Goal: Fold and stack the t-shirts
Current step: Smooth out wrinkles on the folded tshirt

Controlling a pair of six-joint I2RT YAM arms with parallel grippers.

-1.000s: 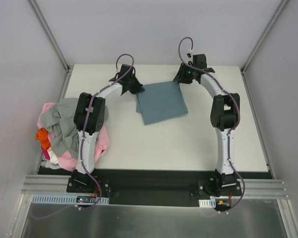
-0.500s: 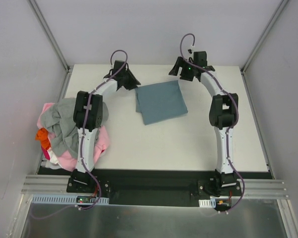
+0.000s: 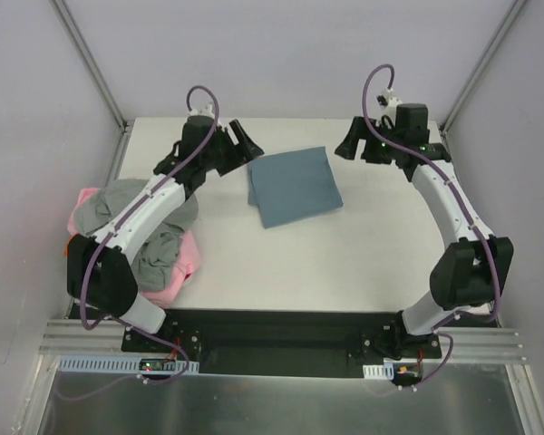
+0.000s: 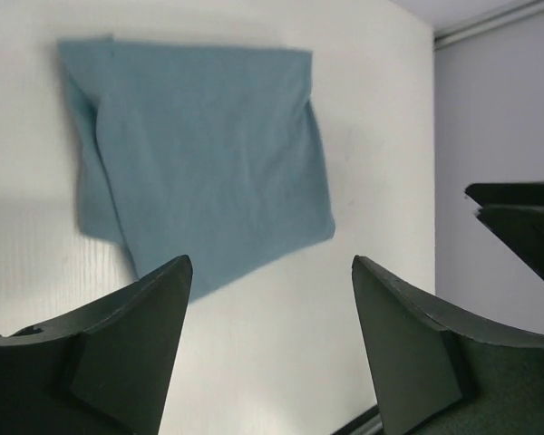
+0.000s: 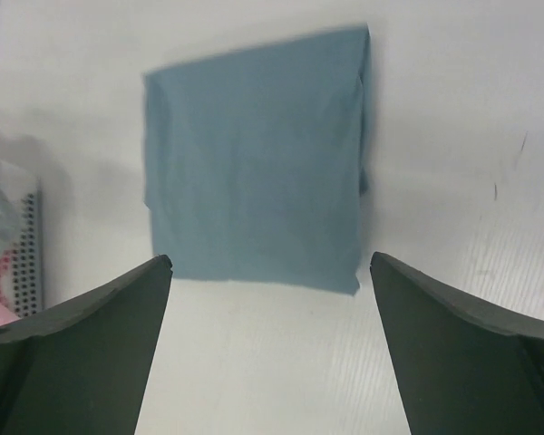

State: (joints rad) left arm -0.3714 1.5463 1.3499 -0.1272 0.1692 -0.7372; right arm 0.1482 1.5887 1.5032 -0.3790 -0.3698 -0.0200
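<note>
Top external: left end effector (image 3: pixel 238 149) and right end effector (image 3: pixel 356 147) gape empty; left arm (image 3: pixel 154 195) half-hides shirt pile (image 3: pixel 118 207).

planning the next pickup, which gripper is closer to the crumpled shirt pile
Left. The left gripper hovers near the far left corner of the blue shirt; the right gripper is across the table, past the folded blue shirt.

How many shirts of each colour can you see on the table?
Blue shirt: 1
Grey shirt: 1
Pink shirt: 1
Total: 3 in view; others may be hidden underneath.
</note>
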